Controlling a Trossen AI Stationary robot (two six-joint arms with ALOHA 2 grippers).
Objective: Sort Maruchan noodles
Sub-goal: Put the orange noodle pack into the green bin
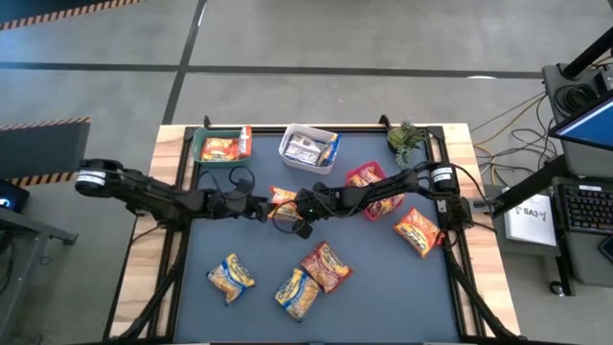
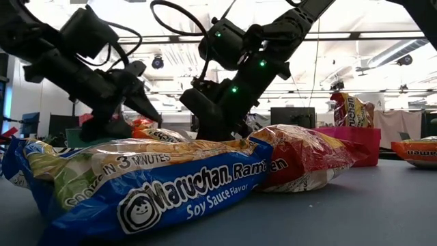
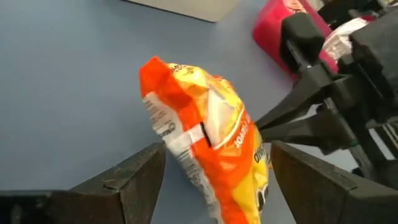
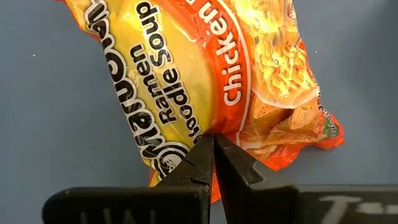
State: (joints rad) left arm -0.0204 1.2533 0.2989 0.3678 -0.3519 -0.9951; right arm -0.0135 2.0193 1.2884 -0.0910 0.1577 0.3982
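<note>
Your left hand [image 3: 211, 180] stands released, its fingers either side of the orange chicken packet [image 1: 283, 197] at mid-worktop, the packet's long axis running away between them. Your right hand [image 4: 213, 163] is clenched on that packet's edge. Behind sit the green bin [image 1: 200, 149] with an orange packet, the white bin [image 1: 290, 140] with silvery ones, and the red bin [image 1: 356, 172].

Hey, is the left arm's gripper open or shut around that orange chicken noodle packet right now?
Open. The left gripper has its fingers spread, standing clear on either side of the orange packet.
</note>
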